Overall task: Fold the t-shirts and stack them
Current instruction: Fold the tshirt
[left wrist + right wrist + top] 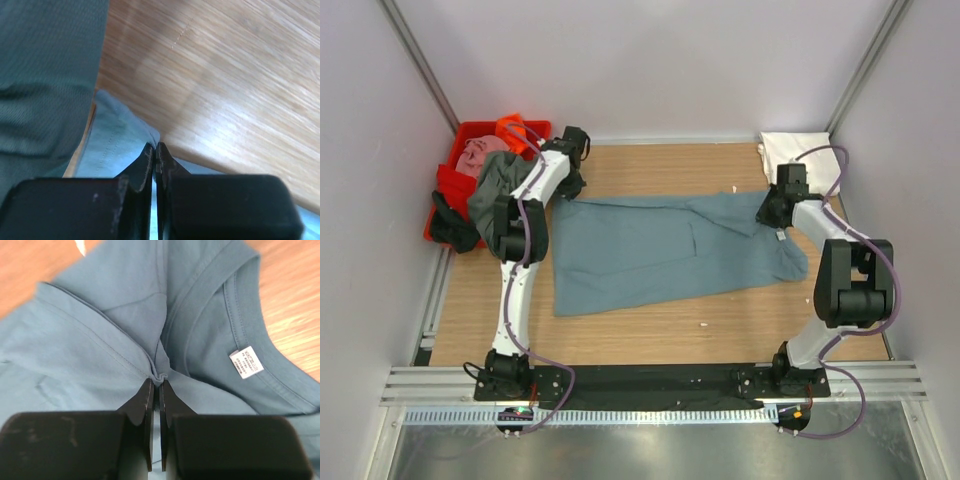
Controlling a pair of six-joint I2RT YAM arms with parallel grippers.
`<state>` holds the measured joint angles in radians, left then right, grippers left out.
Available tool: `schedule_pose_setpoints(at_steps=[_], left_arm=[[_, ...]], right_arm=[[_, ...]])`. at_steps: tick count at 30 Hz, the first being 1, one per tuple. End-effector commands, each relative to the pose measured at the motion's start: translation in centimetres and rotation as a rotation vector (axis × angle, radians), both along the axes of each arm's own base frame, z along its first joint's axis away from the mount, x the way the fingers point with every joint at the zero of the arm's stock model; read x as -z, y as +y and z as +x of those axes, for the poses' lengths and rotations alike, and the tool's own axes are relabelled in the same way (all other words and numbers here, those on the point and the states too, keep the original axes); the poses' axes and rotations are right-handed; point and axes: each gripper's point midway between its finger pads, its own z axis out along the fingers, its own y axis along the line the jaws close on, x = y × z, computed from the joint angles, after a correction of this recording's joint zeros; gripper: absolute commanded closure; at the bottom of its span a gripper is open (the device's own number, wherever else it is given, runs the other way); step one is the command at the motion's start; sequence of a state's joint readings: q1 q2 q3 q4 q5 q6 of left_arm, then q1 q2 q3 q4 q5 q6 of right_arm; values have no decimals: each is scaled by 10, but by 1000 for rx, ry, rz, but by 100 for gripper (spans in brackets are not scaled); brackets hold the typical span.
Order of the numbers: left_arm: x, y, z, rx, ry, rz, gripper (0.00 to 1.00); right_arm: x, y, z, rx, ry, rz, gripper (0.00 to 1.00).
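Note:
A dusty teal-blue t-shirt (660,250) lies spread across the middle of the wooden table. My left gripper (570,190) is at its far left corner. In the left wrist view the left gripper (156,147) is shut, with the shirt's hem edge (115,145) pulled up into a peak at the tips. My right gripper (772,215) is at the shirt's right end by the collar. In the right wrist view the right gripper (159,381) is shut on a small pinched fold of the cloth, next to the neckband and the white label (246,362).
A folded white t-shirt (795,150) lies at the back right corner. A red tub (445,185) at the back left holds pink (480,152), orange (515,132) and grey-green (495,185) shirts. Grey-green cloth (45,75) fills the left of the left wrist view.

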<state>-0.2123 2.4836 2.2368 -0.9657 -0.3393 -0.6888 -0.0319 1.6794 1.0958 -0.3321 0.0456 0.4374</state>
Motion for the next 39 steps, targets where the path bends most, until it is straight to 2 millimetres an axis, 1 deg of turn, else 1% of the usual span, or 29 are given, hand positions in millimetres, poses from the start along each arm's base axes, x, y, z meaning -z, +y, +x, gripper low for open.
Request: schedule_pose_setpoints(at_steps=[1,2,3,4,5,6,7,9,10,11,14,15,17,18,21,22,24,25,29,33,35,36,39], left_arm=[[-59,2,1,20,-82,7,100],[-60,2,0,21,-78,8,100],[-62,1,-1,23,-77,6,100],[-65,1,-2,25,-82,7,100],[-65,1,-3,27,-79,10,100],[-67,0,-5,31,-78,11,100],[-67,1,-5,29,-78,12,100],[-67,1,-7,34,-73,16,100],[-67,0,-8,37,-70,17,100],[-67,0,-9,40,-67,19,100],[-63,0,-14,45,-53,25,100],[-62,1,-16,45,-47,28,100],[-63,0,-17,47,-49,28,100],[-62,0,-18,47,-46,29,100],[-64,-2,-20,57,-46,32,100],[-65,-3,-21,62,-44,38,100],[-64,-4,-22,68,-44,42,100],[-64,-5,-23,71,-40,43,100],[-63,-6,-24,76,-38,47,100],[-60,-6,-24,75,-34,47,100],[-60,-7,-24,77,-33,47,100],[-59,-6,-24,76,-32,49,100],[-59,-6,-24,76,-30,50,100]], right_arm=[[-60,-16,16,16,-119,-90,99],[-66,-16,18,13,-129,-91,99],[-67,-15,19,6,-133,-86,99],[-67,-12,20,-11,-130,-76,96],[-67,-5,24,-40,-126,-52,91],[-62,-3,21,-55,-92,-46,84],[-60,-2,22,-63,-80,-38,72],[-51,-1,22,-68,-54,-35,66],[-48,-1,21,-67,-50,-36,64],[-42,-2,18,-64,-39,-39,64],[-37,-1,20,-64,-38,-30,63],[-31,0,21,-69,-26,-24,64],[-29,2,23,-73,-26,-18,64],[-24,1,23,-72,-17,-17,63],[-13,-4,25,-54,5,-27,57],[-5,-6,25,-48,24,-34,50],[-1,-8,26,-44,34,-40,44],[4,-12,27,-37,45,-45,42],[12,-12,26,-40,63,-40,42],[12,-13,25,-39,62,-41,43],[11,-13,26,-37,56,-42,44],[7,-12,28,-37,42,-44,46],[2,-13,30,-36,22,-42,59]])
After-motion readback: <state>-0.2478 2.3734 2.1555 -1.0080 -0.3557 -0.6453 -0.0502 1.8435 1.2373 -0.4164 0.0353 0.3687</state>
